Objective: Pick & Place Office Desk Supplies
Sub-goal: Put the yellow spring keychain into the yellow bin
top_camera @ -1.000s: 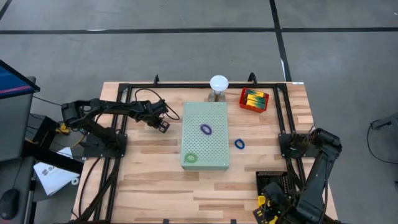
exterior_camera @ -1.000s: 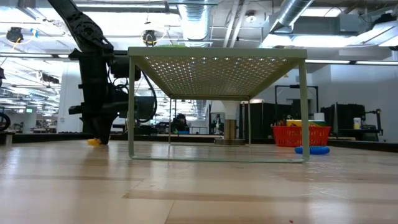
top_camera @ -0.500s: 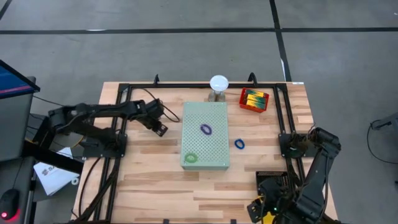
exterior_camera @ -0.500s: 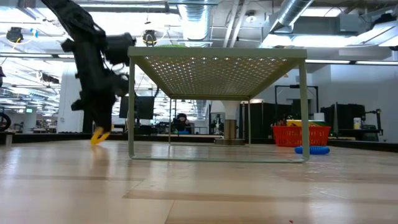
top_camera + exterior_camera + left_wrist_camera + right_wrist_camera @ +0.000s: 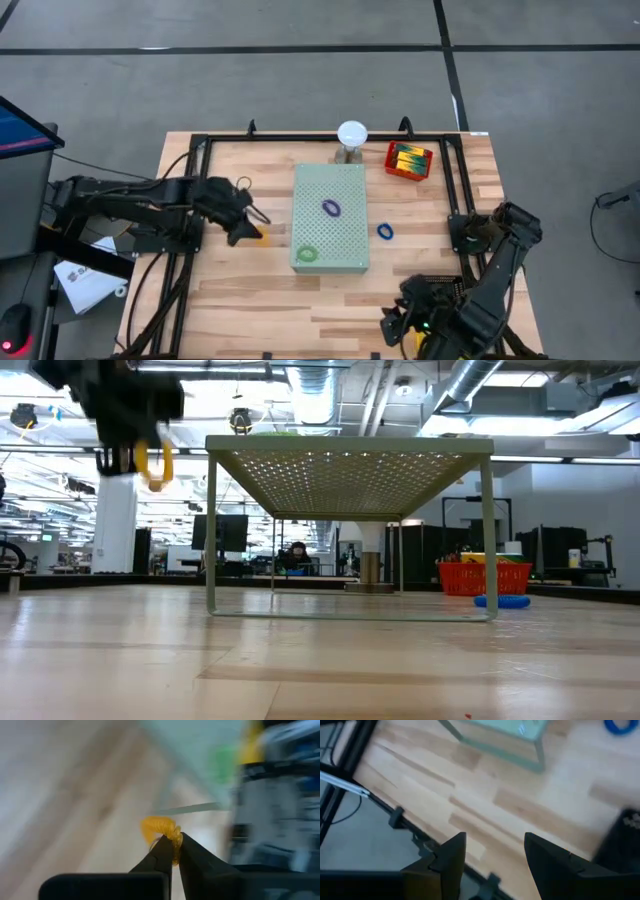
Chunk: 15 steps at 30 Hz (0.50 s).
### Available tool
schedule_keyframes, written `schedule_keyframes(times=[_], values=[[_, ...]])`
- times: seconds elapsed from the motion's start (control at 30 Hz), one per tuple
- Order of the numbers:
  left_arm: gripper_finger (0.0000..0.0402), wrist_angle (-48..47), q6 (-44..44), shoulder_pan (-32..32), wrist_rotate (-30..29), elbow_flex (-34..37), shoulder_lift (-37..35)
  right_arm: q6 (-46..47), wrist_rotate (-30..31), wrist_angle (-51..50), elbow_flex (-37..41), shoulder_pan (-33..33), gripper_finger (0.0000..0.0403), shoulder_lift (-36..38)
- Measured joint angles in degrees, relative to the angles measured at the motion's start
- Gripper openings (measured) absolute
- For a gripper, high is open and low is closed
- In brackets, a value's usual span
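Left wrist view shows my left gripper [image 5: 173, 851] pinching the orange band loop [image 5: 160, 829] at its fingertips. It hangs above the worktop [image 5: 250, 300] near its left edge, beside the perforated board [image 5: 330, 218]

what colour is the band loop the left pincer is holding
Orange-yellow. The band loop is pinched in the shut left pincer, clearest in the left wrist view.

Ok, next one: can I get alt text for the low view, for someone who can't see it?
The left end effector, raised at upper left, is shut on an orange band loop hanging well above the wooden table. Centre frame stands the pale-green perforated board on thin legs; a red basket and blue band loop sit far right.
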<state>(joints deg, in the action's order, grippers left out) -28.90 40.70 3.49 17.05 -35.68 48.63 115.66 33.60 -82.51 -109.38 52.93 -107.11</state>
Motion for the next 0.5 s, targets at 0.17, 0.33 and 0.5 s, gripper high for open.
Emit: schedule_keyframes(times=[0.17, 0.33, 0.5], values=[[0.0004, 14.31, 6.93, -8.49, -1.69, -0.11, -2.53, -6.87, 4.18, 2.12, 0.0, -3.77, 0.0198, 0.0], [0.0004, 30.39, 9.53, -15.59, -7.47, -0.22, 0.21, -16.28, 8.18, 8.16, 0.0, -8.52, 0.0198, -0.02], [0.0004, 43.12, 11.78, -20.06, -14.2, -0.15, 5.7, -29.33, 11.94, 18.23, 0.0, -12.66, 0.0198, -0.02]])
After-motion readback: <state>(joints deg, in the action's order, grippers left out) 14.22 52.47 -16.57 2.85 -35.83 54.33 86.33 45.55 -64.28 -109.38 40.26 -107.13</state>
